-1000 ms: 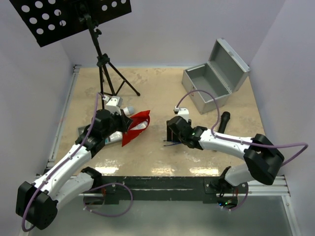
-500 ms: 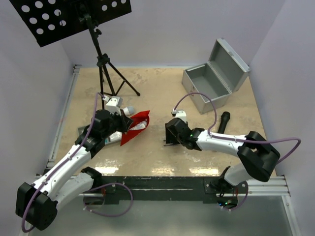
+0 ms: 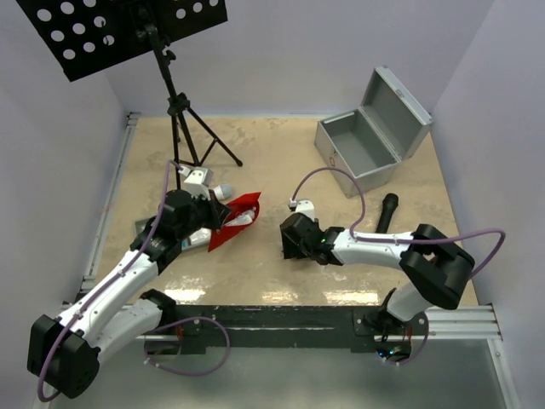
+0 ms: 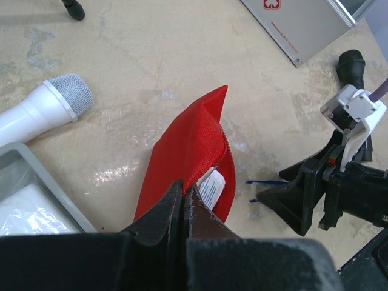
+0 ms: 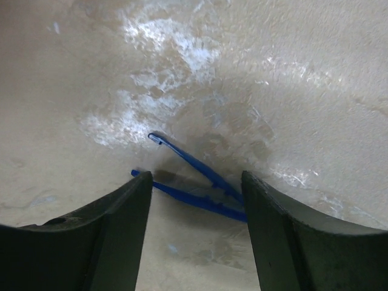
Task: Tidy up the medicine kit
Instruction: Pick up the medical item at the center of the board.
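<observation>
My left gripper (image 4: 185, 189) is shut on the edge of the red pouch (image 4: 191, 142), which is held up open-mouthed above the table with a white packet (image 4: 212, 185) inside. In the top view the pouch (image 3: 238, 215) is just right of the left gripper (image 3: 218, 220). My right gripper (image 5: 195, 182) is open and low over the table, its fingers straddling blue tweezers (image 5: 203, 176) that lie flat. It shows right of the pouch in the top view (image 3: 289, 239). The open silver case (image 3: 366, 145) stands at the back right. A grey tray (image 4: 42, 176) lies under my left arm.
A black tripod stand (image 3: 183, 128) with a perforated plate stands at the back left. A white rod with a grey mesh head (image 4: 42, 109) lies left of the pouch. A black cylinder (image 3: 387, 209) lies in front of the case.
My right gripper has come down toward the table and now straddles the blue tweezers. The pouch has hardly moved. The left arm has hardly moved.
</observation>
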### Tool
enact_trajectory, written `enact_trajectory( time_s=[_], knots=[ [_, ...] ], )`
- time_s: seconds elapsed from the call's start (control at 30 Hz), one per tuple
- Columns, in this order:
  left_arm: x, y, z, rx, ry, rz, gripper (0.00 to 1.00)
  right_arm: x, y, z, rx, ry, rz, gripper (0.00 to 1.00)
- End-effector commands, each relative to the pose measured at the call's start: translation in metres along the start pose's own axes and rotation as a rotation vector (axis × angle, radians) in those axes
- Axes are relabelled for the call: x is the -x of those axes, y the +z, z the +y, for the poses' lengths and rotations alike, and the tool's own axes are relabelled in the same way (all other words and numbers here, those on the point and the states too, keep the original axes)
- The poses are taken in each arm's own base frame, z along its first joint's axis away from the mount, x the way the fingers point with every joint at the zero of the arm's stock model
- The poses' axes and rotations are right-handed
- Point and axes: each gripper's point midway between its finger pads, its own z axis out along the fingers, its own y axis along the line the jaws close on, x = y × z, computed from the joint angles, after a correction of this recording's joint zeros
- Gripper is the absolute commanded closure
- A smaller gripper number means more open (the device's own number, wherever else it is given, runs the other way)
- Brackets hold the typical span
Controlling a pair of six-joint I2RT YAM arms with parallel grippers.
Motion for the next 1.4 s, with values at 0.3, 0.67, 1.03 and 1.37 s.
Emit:
enact_trajectory(
  time_s=[0.3,0.67,1.03,1.37],
  knots=[
    [0.003,-0.001,-0.001,-0.012,-0.007,-0.021,1.0,0.014,-0.001,0.007,-0.065,-0.029,-0.045,0.47],
    [0.005,0.0,-0.001,-0.012,-0.005,-0.025,1.0,0.019,-0.009,0.02,0.004,0.014,-0.047,0.48],
    [0.004,-0.001,-0.002,-0.015,-0.011,-0.023,1.0,0.01,-0.035,0.042,0.144,-0.01,-0.015,0.33],
    [0.003,0.001,-0.005,-0.031,-0.017,-0.017,1.0,-0.027,-0.036,0.025,0.029,-0.044,0.039,0.36]
  ],
)
